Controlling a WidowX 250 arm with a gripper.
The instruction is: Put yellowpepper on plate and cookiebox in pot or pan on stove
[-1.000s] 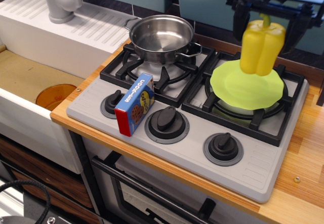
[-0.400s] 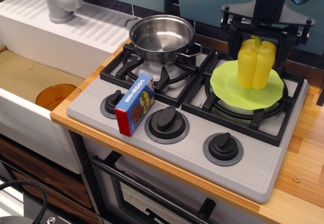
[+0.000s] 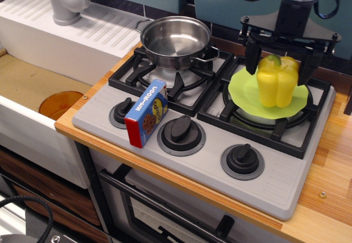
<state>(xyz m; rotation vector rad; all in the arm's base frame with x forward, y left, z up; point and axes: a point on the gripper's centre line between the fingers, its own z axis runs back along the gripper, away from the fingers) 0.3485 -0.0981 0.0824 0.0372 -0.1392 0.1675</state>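
The yellowpepper (image 3: 278, 82) stands upright on the lime-green plate (image 3: 241, 89), which lies on the right burner of the stove (image 3: 275, 180). My gripper (image 3: 279, 67) hangs right over the pepper, with one finger on each side of its top; the jaws look open and slightly apart from it. The cookiebox (image 3: 147, 112) stands on the stove's front left, between two knobs. The steel pot (image 3: 175, 39) sits empty on the left rear burner.
Three black knobs (image 3: 181, 130) line the stove's front. A sink with an orange disc (image 3: 60, 104) lies to the left, with a grey faucet (image 3: 66, 1) and white drain board behind it. A wooden counter (image 3: 335, 160) runs along the right.
The gripper brought the pepper down from above the plate onto it. The pepper now rests on the plate and its stem shows below the gripper's body.
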